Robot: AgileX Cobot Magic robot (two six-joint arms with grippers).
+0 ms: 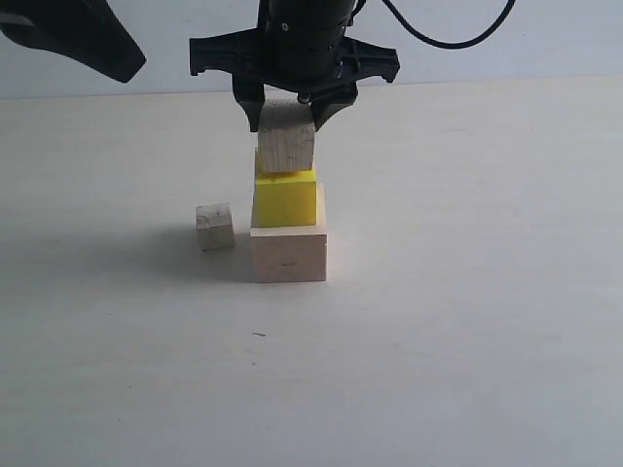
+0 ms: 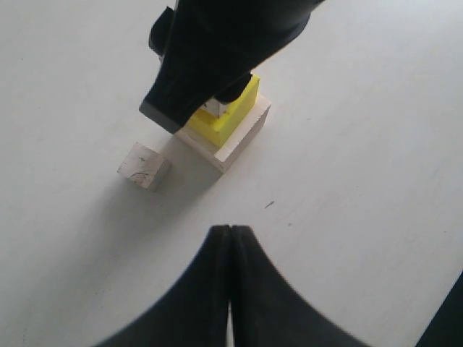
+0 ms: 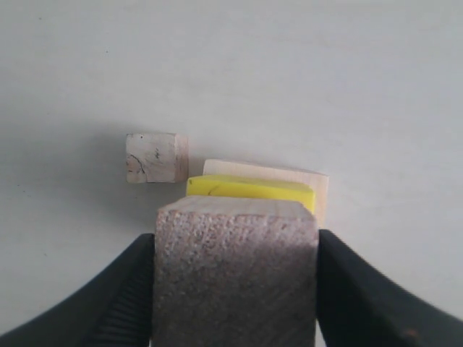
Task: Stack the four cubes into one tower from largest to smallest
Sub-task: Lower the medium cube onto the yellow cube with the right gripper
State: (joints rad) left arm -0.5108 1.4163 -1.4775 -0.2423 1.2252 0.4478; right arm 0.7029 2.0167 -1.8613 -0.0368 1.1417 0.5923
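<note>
The brownish wood cube [image 1: 285, 144] sits tilted in the right gripper [image 1: 286, 115]; directly beneath, the yellow cube [image 1: 284, 199] rests on the large pale cube [image 1: 288, 255], the smallest cube [image 1: 215, 226] beside that.

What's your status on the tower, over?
Right tool shut on brownish cube, tilted over yellow cube. Left tool shut, empty. Smallest cube beside large cube, nothing blocking.

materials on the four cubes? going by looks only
Large bottom cube: seemingly unfinished pale wood, matte, faint grain.
Yellow cube: uniform bright colour, no grain visible; painted wood or plastic, can't tell.
Brownish cube: raw wood, rough fibrous face in the right wrist view.
Smallest cube: pale wood, dark curved marks, looks unfinished.
</note>
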